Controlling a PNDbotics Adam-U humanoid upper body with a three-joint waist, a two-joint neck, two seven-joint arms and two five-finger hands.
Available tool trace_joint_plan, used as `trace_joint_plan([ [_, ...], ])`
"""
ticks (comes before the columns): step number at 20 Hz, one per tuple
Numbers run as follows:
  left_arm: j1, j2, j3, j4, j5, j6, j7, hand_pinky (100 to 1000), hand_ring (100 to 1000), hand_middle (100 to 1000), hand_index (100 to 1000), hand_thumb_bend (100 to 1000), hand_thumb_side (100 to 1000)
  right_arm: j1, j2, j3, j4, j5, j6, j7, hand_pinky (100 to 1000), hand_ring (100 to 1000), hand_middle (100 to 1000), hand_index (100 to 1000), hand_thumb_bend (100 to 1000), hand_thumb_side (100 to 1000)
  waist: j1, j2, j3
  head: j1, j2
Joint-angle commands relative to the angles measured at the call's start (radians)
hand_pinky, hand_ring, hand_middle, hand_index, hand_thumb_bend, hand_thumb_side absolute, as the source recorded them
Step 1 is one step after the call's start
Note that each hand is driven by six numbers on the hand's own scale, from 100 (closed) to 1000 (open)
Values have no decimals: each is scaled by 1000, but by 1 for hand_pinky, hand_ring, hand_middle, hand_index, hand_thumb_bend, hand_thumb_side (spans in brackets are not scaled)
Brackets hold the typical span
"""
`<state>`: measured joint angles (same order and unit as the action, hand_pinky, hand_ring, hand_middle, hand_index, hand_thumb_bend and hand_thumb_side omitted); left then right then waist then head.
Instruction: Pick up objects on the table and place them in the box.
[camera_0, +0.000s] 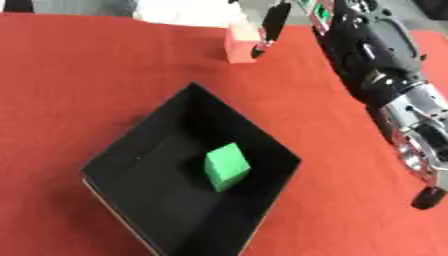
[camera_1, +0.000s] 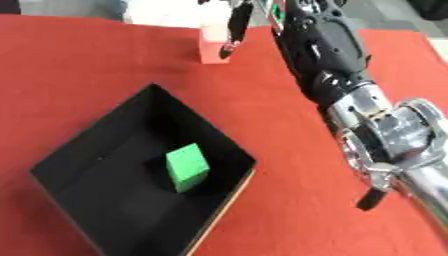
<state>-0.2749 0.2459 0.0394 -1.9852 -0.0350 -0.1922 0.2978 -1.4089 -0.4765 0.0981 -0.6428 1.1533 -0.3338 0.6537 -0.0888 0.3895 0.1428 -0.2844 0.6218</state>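
A pink block (camera_0: 238, 47) stands at the far edge of the red table (camera_0: 105, 75). My right hand (camera_0: 273, 22) reaches it from above and lies against its right side, at the end of the black and silver right arm (camera_0: 385, 75) that runs along the right of the view. The hand does not have hold of the block yet. The black box (camera_0: 131, 150) sits open at the centre-left with a green cube (camera_0: 227, 166) lying inside it. My left hand shows in neither view.
Bare red cloth surrounds the box on every side. Something white (camera_0: 184, 11) lies just beyond the table's far edge, behind the pink block.
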Motion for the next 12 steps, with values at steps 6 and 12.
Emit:
trace_joint_plan([
  [6, -16, 13, -6, -15, 7, 1, -9, 570, 733, 641, 825, 249, 893, -39, -3, -51, 16, 49, 76, -17, 969, 974, 935, 991, 660, 266, 4, -10, 8, -16, -17],
  [12, -18, 13, -7, -15, 9, 2, -12, 569, 733, 641, 825, 248, 895, -44, 3, -82, 43, 91, 127, -25, 958, 968, 925, 986, 646, 284, 1, 0, 11, -24, -25],
])
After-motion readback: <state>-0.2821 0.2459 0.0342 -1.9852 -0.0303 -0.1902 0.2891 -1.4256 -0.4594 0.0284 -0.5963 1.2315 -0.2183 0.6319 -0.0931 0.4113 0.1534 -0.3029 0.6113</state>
